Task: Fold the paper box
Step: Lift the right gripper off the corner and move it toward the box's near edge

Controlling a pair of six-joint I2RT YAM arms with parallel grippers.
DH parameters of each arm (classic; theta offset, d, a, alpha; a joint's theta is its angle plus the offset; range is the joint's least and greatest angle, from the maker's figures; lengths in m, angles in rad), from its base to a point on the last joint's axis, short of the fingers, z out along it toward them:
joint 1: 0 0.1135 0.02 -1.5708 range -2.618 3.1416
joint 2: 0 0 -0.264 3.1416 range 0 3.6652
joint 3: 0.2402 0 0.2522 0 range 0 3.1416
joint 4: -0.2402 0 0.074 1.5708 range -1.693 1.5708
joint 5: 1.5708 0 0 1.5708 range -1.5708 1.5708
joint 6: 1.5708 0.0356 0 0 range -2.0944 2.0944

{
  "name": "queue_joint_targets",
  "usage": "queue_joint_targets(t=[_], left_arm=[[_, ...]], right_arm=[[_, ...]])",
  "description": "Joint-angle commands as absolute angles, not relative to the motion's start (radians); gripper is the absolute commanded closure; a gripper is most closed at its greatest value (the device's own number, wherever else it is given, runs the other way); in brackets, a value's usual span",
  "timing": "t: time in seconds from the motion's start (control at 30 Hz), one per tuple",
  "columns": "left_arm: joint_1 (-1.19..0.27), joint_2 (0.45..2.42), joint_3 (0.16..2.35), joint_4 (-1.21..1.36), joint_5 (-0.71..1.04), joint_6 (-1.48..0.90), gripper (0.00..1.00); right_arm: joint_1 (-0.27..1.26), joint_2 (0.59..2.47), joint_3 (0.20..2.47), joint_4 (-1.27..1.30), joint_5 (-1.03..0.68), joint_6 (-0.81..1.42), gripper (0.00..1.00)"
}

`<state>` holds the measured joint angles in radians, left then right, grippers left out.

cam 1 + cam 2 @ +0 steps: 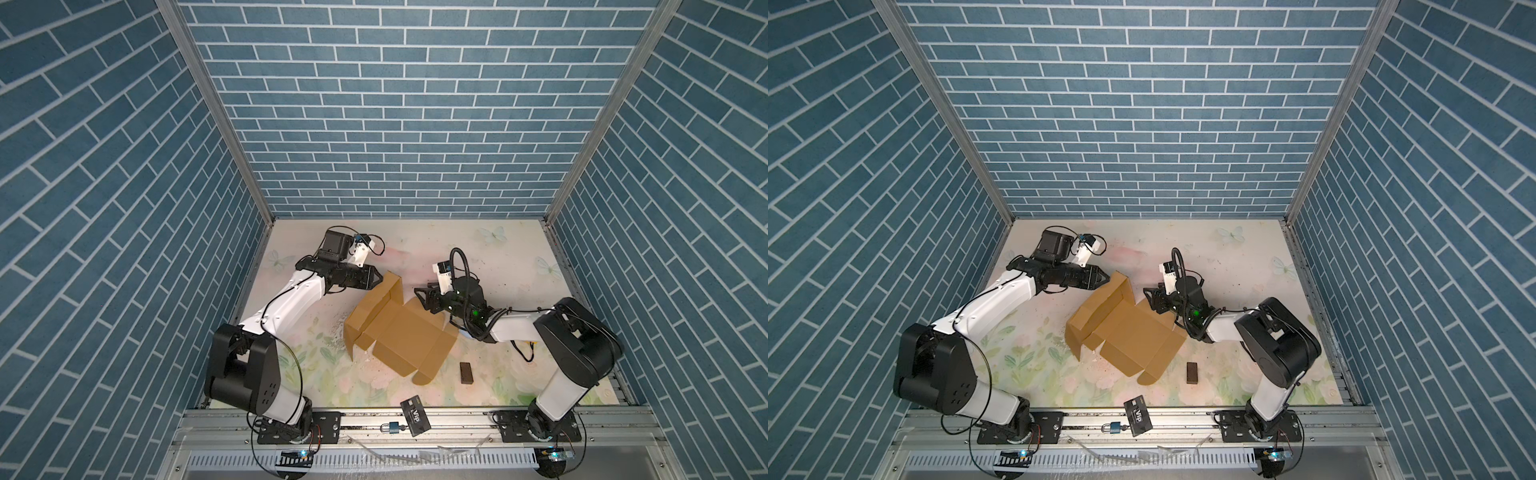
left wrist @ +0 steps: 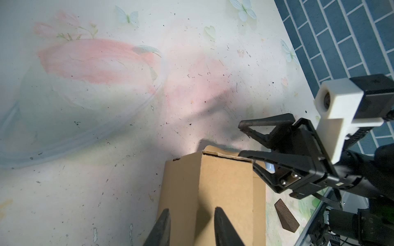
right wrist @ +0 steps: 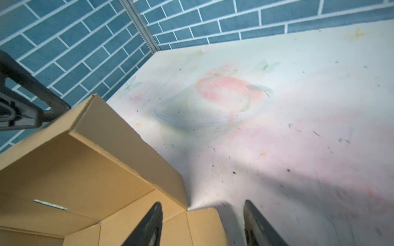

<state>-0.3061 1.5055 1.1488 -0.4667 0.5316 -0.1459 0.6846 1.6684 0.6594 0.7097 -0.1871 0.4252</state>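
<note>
On the left of both top views, my left gripper (image 1: 380,278) (image 1: 1106,277) reaches in at the far upper corner of a raised flap. In the left wrist view its jaws (image 2: 191,209) stand a narrow way apart with that flap's brown face beyond them. I see nothing pinched between them, and I cannot tell whether the tips touch the cardboard.

The paper box (image 1: 409,338) (image 1: 1133,336) sits about mid-tabletop (image 1: 498,257), between my two grippers and only partly folded. Its left-hand panels stand up as walls, while the base and the right-hand flaps lie flat, with a rounded tab at the near corner. From the right wrist view I look into the box (image 3: 74,170): plain tan cardboard inside, with a thin slit cut in one panel.

At the front edge a small padlock (image 1: 392,427) (image 1: 1115,427) lies on the metal rail. Just beside it on the right is a black card (image 1: 414,415) (image 1: 1138,415), half on the rail and half on the tabletop. I read "VIP" on it in pale letters; the smaller print is too fine to read.

My right gripper (image 1: 424,297) (image 1: 1148,295) hangs just over the box's far right corner. Its jaws (image 3: 202,202) are spread wide and grip nothing, as the left wrist view (image 2: 242,139) also shows.

A small dark brown block (image 1: 466,372) (image 1: 1192,371) lies flat near the box's right edge, apart from it.
</note>
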Motion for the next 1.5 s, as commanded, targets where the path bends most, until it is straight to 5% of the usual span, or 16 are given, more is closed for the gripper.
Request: queue_joint_targets(t=[0.0, 0.27, 0.87, 1.47], left_arm=[[-0.309, 1.511, 1.139, -0.477, 0.513, -0.123, 0.63], [-0.310, 1.557, 1.147, -0.473, 0.493, -0.118, 0.63], [-0.293, 1.547, 1.165, -0.520, 0.410, -0.054, 0.62], [-0.281, 1.521, 1.134, -0.496, 0.417, -0.057, 0.62]], right_arm=[[0.681, 1.590, 0.696, 0.395, -0.187, 0.501, 0.39], [0.634, 1.486, 0.708, 0.100, -0.191, 0.553, 0.39], [0.537, 1.498, 0.651, 0.152, -0.383, 0.579, 0.40], [0.541, 1.642, 0.755, 0.075, -0.578, 0.514, 0.60]])
